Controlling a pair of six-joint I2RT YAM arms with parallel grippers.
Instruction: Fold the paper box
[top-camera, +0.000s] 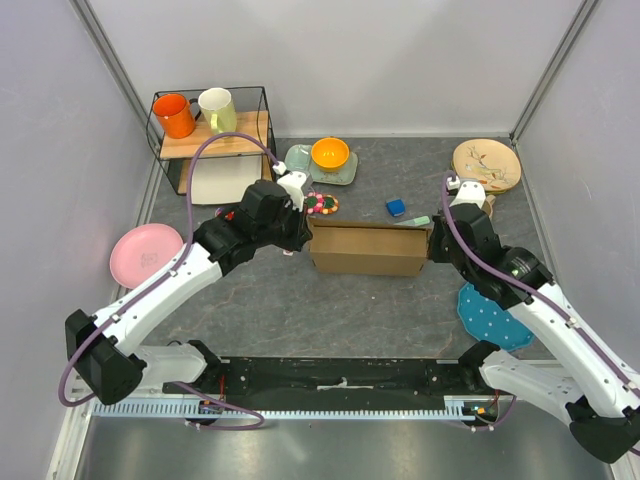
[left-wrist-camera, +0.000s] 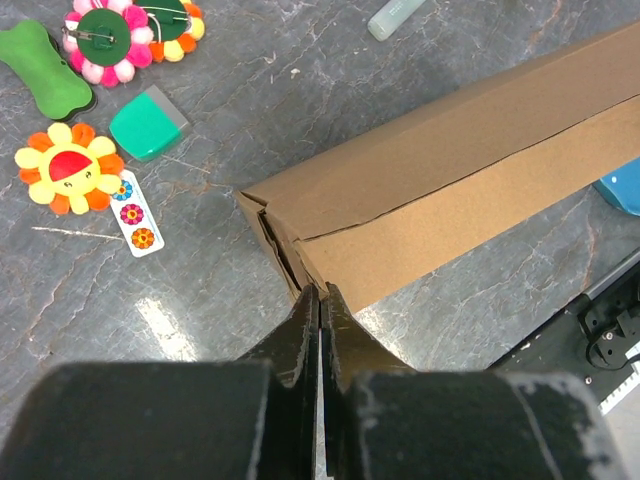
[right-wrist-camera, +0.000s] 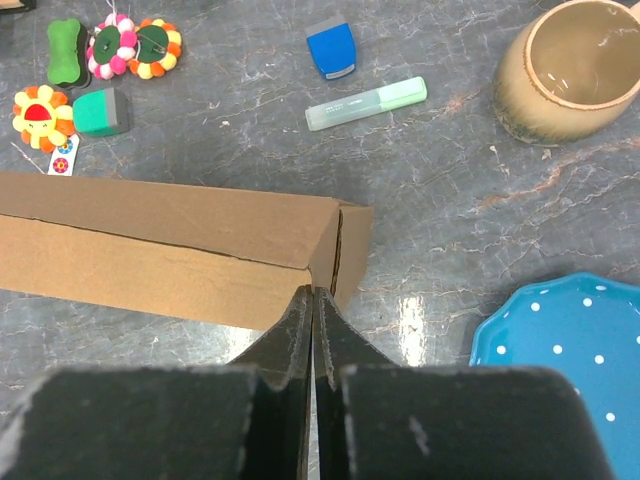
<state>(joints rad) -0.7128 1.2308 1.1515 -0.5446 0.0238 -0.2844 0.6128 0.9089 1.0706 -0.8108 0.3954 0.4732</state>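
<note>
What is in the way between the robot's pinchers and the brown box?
Nothing that shows. The left gripper, shut, has its tips right at the left end of the paper box; the right gripper, shut, is at its right end. The toys lie beyond the box.

The light is bright and even and seems to come from above, so the shadows are soft, and only a faint dark edge lies on the table (top-camera: 300, 310) close along the paper box (top-camera: 365, 250). In both wrist views the glossy grey surface shows small white patches of glare just beside the box. The left gripper (left-wrist-camera: 320, 292) and the right gripper (right-wrist-camera: 313, 295) are dark and out of focus at the bottom, while the rest stays sharp.
</note>
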